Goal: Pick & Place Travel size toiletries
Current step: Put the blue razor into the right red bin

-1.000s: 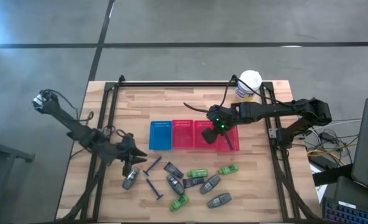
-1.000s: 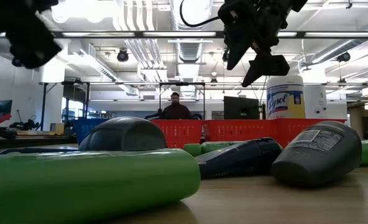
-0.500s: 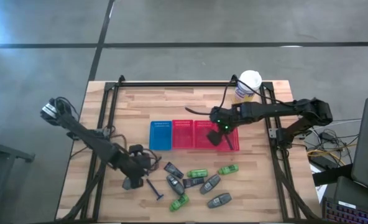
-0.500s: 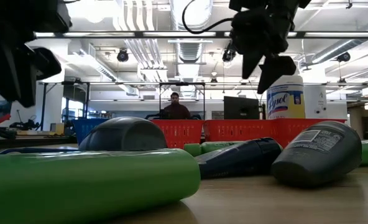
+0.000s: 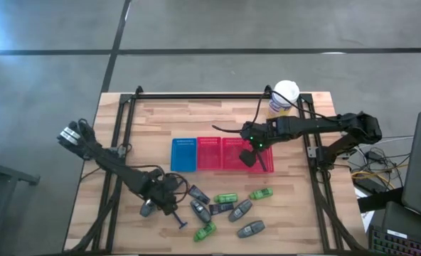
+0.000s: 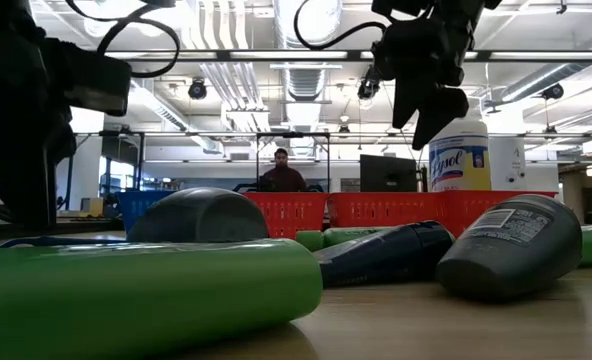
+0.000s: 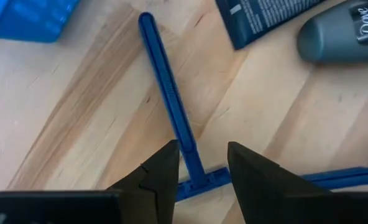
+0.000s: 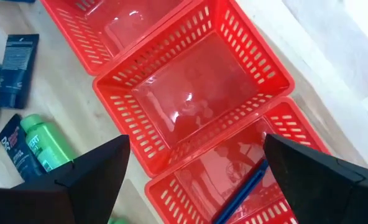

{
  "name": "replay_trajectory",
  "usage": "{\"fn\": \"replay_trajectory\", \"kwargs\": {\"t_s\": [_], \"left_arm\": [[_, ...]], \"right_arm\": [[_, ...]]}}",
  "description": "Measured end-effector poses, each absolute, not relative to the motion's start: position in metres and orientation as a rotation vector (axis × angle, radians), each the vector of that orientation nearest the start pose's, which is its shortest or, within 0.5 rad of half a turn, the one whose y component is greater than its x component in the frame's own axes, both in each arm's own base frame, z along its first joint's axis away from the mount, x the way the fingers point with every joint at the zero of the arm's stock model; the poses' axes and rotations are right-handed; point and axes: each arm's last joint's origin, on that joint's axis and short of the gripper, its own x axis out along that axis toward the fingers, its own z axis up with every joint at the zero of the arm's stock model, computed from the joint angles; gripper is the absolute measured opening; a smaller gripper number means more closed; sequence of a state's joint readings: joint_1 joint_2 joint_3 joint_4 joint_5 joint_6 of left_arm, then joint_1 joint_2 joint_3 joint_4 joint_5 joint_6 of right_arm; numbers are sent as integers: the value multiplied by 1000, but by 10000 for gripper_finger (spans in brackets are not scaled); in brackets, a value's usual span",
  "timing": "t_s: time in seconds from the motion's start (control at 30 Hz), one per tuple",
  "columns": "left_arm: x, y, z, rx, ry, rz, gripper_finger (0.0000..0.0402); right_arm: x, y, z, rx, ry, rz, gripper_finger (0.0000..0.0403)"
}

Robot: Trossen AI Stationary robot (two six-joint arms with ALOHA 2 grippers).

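The toiletries lie loose on the wood near the table's near edge: grey oval bottles (image 5: pixel 240 210), green bottles (image 5: pixel 226 198), dark flat packs (image 5: pixel 221 208) and a blue razor (image 5: pixel 178 217). My left gripper (image 5: pixel 166 198) is low over this group's left end, open. In the left wrist view its fingers (image 7: pixel 166 163) stand on either side of a blue T-shaped razor's handle (image 7: pixel 165 93), close to the head (image 7: pixel 202 180), with gaps showing. My right gripper (image 5: pixel 257 158) hangs open above the red trays (image 8: pixel 190 93); a blue razor (image 8: pixel 243 193) lies in one of them.
A blue tray (image 5: pixel 184 154) and red trays (image 5: pixel 209 153) stand in a row mid-table. The white-capped jar (image 5: pixel 284 96) is at the far right corner. A grey bottle (image 5: pixel 148 208) lies just left of my left gripper. A person sits far behind the table (image 6: pixel 283 172).
My left gripper has moved toward the table's right and near edge and come down low over the blue razor, which now lies between its fingers. My right gripper has stayed above the red trays.
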State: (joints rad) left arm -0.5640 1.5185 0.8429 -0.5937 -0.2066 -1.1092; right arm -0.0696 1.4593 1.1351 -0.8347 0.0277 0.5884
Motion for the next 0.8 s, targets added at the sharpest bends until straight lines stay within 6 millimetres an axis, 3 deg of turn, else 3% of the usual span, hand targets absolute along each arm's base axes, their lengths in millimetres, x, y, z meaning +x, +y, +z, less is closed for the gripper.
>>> {"fn": "replay_trajectory", "kwargs": {"t_s": [0.33,0.6,0.8], "left_arm": [[229,-123,157,-486,1153,465,151],[230,-120,147,-474,1192,423,151],[228,-119,145,-440,1200,404,123]], "right_arm": [[279,-20,252,529,1112,-419,368],[276,-20,245,546,1132,-437,368],[276,-20,244,543,1134,-435,368]]}}
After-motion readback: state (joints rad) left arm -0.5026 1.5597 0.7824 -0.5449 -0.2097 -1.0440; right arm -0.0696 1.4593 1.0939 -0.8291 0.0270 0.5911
